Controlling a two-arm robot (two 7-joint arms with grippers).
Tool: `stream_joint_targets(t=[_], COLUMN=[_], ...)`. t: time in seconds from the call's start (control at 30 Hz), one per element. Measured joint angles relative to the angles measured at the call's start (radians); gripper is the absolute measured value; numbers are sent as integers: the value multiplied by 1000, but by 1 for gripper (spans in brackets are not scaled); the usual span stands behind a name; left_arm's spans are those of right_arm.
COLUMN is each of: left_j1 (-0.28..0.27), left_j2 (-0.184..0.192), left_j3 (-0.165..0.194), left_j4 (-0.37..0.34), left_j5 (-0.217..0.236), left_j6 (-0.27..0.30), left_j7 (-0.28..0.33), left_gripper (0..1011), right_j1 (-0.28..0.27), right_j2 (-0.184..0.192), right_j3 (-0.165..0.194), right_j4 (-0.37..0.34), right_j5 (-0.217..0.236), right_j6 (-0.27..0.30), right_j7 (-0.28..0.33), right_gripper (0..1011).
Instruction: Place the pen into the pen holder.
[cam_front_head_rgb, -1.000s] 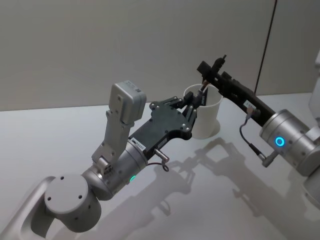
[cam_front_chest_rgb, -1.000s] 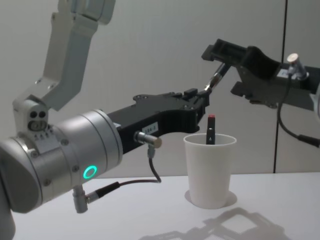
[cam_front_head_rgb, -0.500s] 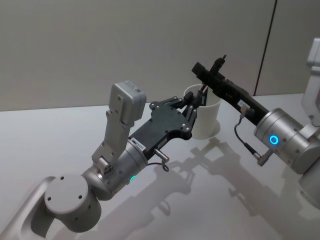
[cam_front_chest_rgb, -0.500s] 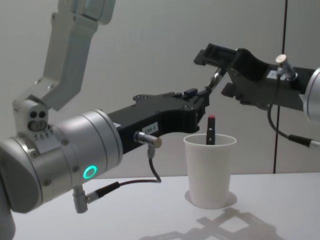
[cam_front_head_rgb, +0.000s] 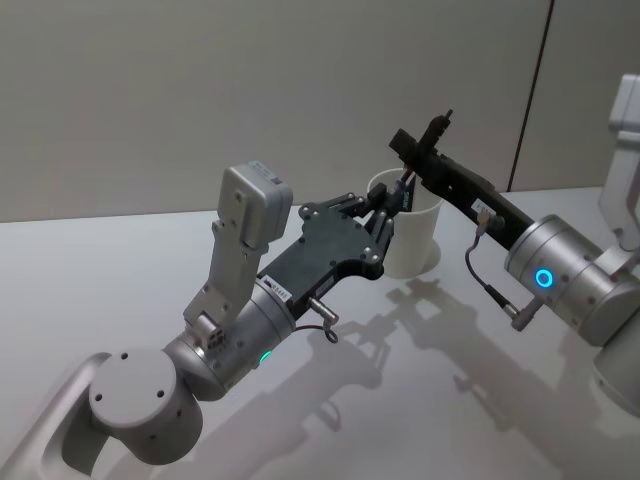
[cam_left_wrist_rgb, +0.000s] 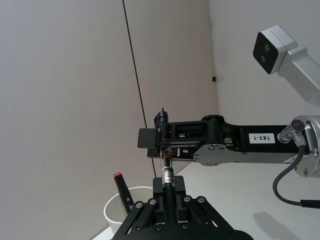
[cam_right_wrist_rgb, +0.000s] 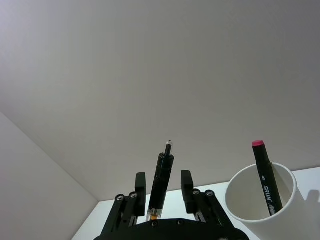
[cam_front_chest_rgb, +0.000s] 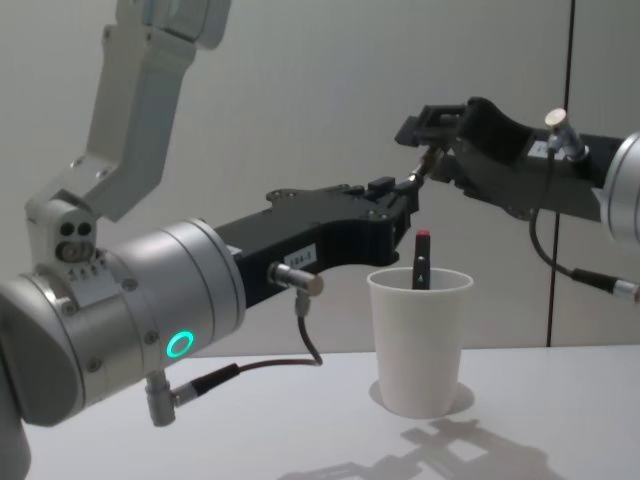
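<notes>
A slim black pen (cam_left_wrist_rgb: 166, 170) slants up from my left gripper (cam_left_wrist_rgb: 169, 189), which is shut on its lower end just above the rim of the pen holder (cam_front_chest_rgb: 420, 340), a white paper cup. The same pen (cam_front_head_rgb: 441, 125) has its upper end passing between the fingers of my right gripper (cam_front_head_rgb: 418, 148). In the right wrist view the right gripper (cam_right_wrist_rgb: 163, 182) is open, with a gap on each side of the pen (cam_right_wrist_rgb: 160, 180). The left gripper (cam_front_chest_rgb: 405, 195) hovers at the cup's left side. A black marker with a red cap (cam_front_chest_rgb: 422, 258) stands inside the cup.
The cup (cam_front_head_rgb: 415, 235) stands on a white table (cam_front_head_rgb: 120, 270) near a grey wall. My left arm's body (cam_front_head_rgb: 330, 250) stretches across the table in front of the cup. The right arm (cam_front_head_rgb: 560, 285) comes in from the right.
The right gripper has partly closed around the pen's upper end. The left gripper, pen and cup have stayed still.
</notes>
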Motion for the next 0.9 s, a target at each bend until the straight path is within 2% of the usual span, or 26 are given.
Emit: stream_joint_targets(t=[0.33, 0.7, 0.9], left_j1=[0, 0, 0], left_j2=[0, 0, 0], left_j3=[0, 0, 0], left_j4=[0, 0, -1], left_j5=[0, 0, 0], left_j6=[0, 0, -1], left_j7=[0, 0, 0], left_gripper=[129, 128, 271], right_j1=[1, 2, 2], right_j2=[-2, -2, -1], right_j3=[-1, -2, -1], right_j4=[1, 1, 2], right_j5=[0, 0, -1], right_j6=[1, 2, 3], right_j7=[1, 0, -3], right_gripper=[178, 165, 161])
